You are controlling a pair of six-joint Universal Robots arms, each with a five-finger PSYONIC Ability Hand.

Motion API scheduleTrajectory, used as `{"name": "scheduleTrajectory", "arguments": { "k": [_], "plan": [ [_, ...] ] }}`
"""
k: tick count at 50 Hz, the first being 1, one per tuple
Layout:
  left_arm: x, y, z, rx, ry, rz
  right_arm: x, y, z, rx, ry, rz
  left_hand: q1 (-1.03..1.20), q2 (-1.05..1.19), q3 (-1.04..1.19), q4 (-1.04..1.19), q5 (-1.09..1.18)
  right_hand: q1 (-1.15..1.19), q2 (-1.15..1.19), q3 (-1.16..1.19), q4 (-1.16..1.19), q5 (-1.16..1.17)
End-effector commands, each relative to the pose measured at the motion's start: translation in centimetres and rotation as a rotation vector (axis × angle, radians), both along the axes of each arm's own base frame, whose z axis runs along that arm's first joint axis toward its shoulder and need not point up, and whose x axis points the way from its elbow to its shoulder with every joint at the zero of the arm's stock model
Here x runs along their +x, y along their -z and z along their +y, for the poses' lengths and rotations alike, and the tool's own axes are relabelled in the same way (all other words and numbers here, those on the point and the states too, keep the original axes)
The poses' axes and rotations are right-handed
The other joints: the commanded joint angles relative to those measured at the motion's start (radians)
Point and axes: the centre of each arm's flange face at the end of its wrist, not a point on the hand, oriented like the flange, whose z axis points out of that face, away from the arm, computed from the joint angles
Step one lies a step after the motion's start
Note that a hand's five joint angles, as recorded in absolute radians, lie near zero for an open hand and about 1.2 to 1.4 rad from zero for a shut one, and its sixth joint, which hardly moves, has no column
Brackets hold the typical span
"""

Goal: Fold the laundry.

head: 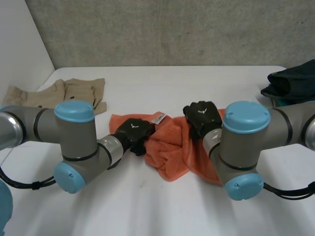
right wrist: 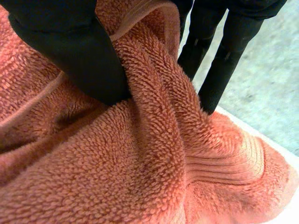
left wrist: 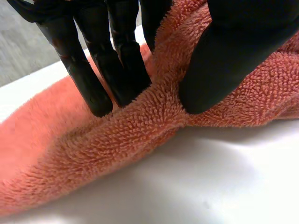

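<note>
The orange towel [head: 170, 147] lies bunched and rumpled in the middle of the white bench [head: 172, 88], near my arms, and I have both hands on it. My left hand [head: 135, 132] sits at the towel's left side, just near of a small white label [head: 158, 118] sewn to its far edge. In my left wrist view the straight fingers [left wrist: 93, 79] press on one side of a raised ridge of terry and the thumb [left wrist: 224, 65] presses on the other, so this hand is pinching the cloth, with the ridge drawn up off the bench between them. My right hand [head: 202, 118] rests on the towel's far right part, with cloth spilling out to either side of it. In my right wrist view a thick fold of the towel [right wrist: 140, 154] stands between my thumb [right wrist: 70, 51] and my fingers [right wrist: 224, 60], and the thumb bears against it, so this hand is pinching the cloth too; whether that fold is an edge or a corner I cannot tell, as the towel is too crumpled there. The stretch between my two hands sags in loose folds toward the near side. At the far left of the bench lies a flat beige garment [head: 74, 93], perhaps a pair of shorts, almost touching the towel's left end. At the far right edge sits a dark garment [head: 295, 81] in a heap.
</note>
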Motion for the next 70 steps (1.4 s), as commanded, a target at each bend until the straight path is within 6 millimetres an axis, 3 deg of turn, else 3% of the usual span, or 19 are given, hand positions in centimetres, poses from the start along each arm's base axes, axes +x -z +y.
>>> {"name": "scheduleTrajectory", "arguments": {
  "k": [1, 4, 8, 12, 15, 19, 22, 25, 26, 32, 34, 37, 38, 40, 46, 52, 56, 61, 70],
  "plan": [
    [1.3, -11.2, 1.2, -0.237, -0.123, 0.106, -2.2, -10.9, 1.2, -0.215, 0.007, -0.084, 0.354, 0.214, 0.224, 0.201, 0.279, 0.286, 0.226, 0.225, 0.206, 0.253],
    [1.8, -15.6, 2.9, -0.305, -0.130, 0.193, -4.3, -13.5, 0.8, -0.237, 0.026, -0.038, 0.354, 0.214, 0.224, 0.201, 0.279, 0.286, 0.226, 0.225, 0.206, 0.253],
    [2.7, -19.6, 5.2, -0.353, -0.125, 0.300, -5.9, -16.2, 0.7, -0.235, 0.015, -0.016, 0.354, 0.214, 0.224, 0.201, 0.279, 0.286, 0.226, 0.225, 0.206, 0.253],
    [3.5, -21.7, 6.5, -0.380, -0.130, 0.357, -6.6, -18.8, 1.2, -0.245, 0.009, -0.021, 0.354, 0.214, 0.224, 0.201, 0.279, 0.286, 0.226, 0.225, 0.206, 0.253],
    [3.6, -22.0, 6.8, -0.380, -0.125, 0.366, -7.9, -19.7, 0.2, -0.236, 0.042, -0.014, 0.354, 0.214, 0.224, 0.201, 0.279, 0.286, 0.226, 0.225, 0.206, 0.253],
    [2.6, -19.8, 6.3, -0.325, -0.112, 0.329, -8.3, -18.2, -1.5, -0.183, 0.043, -0.003, 0.354, 0.214, 0.224, 0.201, 0.279, 0.286, 0.226, 0.225, 0.206, 0.253],
    [1.5, -17.1, 5.4, -0.270, -0.099, 0.288, -7.7, -14.3, -3.4, -0.075, 0.032, 0.002, 0.354, 0.214, 0.224, 0.201, 0.279, 0.286, 0.226, 0.225, 0.206, 0.253],
    [0.1, -13.3, 3.7, -0.199, -0.101, 0.234, -7.3, -11.5, -4.7, -0.002, 0.035, 0.006, 0.354, 0.214, 0.224, 0.201, 0.279, 0.286, 0.226, 0.225, 0.206, 0.253],
    [-0.2, -12.6, 3.2, -0.189, -0.103, 0.227, -6.9, -9.5, -5.6, 0.037, 0.033, 0.015, 0.354, 0.214, 0.224, 0.201, 0.279, 0.286, 0.226, 0.225, 0.206, 0.253],
    [-2.4, -5.9, -1.2, -0.102, -0.123, 0.156, -5.9, -5.3, -8.9, 0.027, 0.066, 0.025, 0.354, 0.214, 0.224, 0.201, 0.279, 0.286, 0.226, 0.225, 0.206, 0.253],
    [-2.7, -5.2, -1.7, -0.092, -0.119, 0.157, -5.6, -4.3, -10.1, -0.019, 0.083, 0.016, 0.316, 0.177, 0.186, 0.163, 0.242, -0.025, -0.084, -0.085, -0.105, -0.058],
    [-2.6, -5.3, -1.7, -0.092, -0.116, 0.159, -5.2, -4.0, -11.1, -0.093, 0.113, -0.006, -0.468, -0.608, -0.598, -0.621, -0.543, -0.936, -0.995, -0.997, -1.016, -0.969],
    [-2.7, -5.3, -1.6, -0.094, -0.117, 0.157, -5.3, -4.1, -11.2, -0.107, 0.122, -0.009, -0.793, -0.933, -0.923, -0.947, -0.868, -0.936, -0.995, -0.997, -1.016, -0.969],
    [-2.7, -5.8, -1.4, -0.103, -0.123, 0.160, -5.5, -4.5, -11.5, -0.132, 0.148, -0.018, -0.817, -0.957, -0.947, -0.970, -0.892, -0.936, -0.995, -0.997, -1.016, -0.969],
    [0.1, -9.6, -0.2, -0.149, -0.223, 0.175, -6.6, -8.5, -9.9, -0.190, 0.177, -0.038, -0.817, -0.957, -0.947, -0.970, -0.892, -0.936, -0.995, -0.997, -1.016, -0.969],
    [3.7, -10.1, 1.7, -0.103, -0.345, 0.157, -7.9, -10.4, -6.8, -0.182, 0.174, 0.015, -0.817, -0.957, -0.947, -0.970, -0.892, -0.936, -0.995, -0.997, -1.016, -0.969],
    [4.9, -8.7, 3.6, 0.004, -0.381, 0.193, -8.4, -8.6, -4.4, -0.078, 0.130, 0.140, -0.803, -0.942, -0.933, -0.956, -0.877, -0.936, -0.995, -0.997, -1.016, -0.969],
    [5.5, -7.1, 4.2, 0.110, -0.425, 0.237, -9.0, -5.9, -1.1, 0.098, 0.036, 0.237, -0.779, -0.919, -0.909, -0.932, -0.854, -0.936, -0.995, -0.997, -1.016, -0.969],
    [6.5, -4.3, 1.0, 0.181, -0.518, 0.245, -9.0, -2.8, 1.5, 0.193, -0.070, 0.239, -0.583, -0.722, -0.713, -0.736, -0.657, -0.861, -0.921, -0.922, -0.941, -0.894]
  ]
}}
